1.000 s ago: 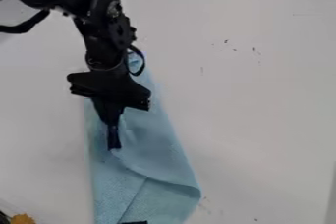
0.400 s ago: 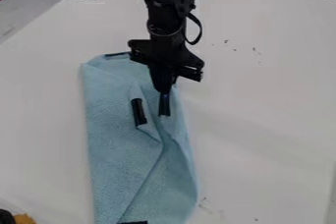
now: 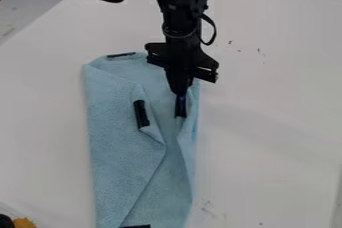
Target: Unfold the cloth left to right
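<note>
Pale-blue textured fabric cloth [image 3: 120,157], partly folded, on smooth white desk [image 3: 274,122]. Black two-finger gripper [image 3: 180,115] over cloth's upper right; fingers [image 3: 180,106] clenched on loose fold [image 3: 188,134]. For clean unfolding, you should draw fold rightward, low and slow, releasing once it lies flat. Dark specks [image 3: 260,50] mark desk, upper right. Beyond desk, upper left: grey floor [image 3: 30,2]. Lower left: small orange-yellow object [image 3: 24,223].

The light-blue cloth [image 3: 120,147] lies creased, partly folded
</note>
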Robot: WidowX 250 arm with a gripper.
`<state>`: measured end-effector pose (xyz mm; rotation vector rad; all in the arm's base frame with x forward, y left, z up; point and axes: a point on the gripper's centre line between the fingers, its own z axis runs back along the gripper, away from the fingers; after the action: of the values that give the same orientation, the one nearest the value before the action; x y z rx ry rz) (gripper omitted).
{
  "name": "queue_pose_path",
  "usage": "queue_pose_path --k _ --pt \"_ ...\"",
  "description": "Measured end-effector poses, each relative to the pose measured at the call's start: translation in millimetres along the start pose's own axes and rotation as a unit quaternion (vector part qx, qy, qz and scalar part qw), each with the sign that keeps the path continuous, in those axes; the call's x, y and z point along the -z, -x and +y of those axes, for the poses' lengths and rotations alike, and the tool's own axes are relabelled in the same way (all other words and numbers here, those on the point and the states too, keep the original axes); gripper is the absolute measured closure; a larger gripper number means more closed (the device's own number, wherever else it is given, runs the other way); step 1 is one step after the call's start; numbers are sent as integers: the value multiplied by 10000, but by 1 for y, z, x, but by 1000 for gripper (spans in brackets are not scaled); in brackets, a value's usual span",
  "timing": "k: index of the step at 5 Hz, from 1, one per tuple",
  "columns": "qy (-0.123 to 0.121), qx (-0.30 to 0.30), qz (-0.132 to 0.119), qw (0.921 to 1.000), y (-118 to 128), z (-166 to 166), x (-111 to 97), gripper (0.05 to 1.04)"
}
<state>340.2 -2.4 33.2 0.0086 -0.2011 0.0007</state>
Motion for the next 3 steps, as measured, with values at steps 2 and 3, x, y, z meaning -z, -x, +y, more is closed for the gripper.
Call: queue_pose_path --k 2,3 --pt "334 -83 -202 9992 -8 -17 1 1029" --pt "379 -94 -209 9990 -8 -20 4 1029"
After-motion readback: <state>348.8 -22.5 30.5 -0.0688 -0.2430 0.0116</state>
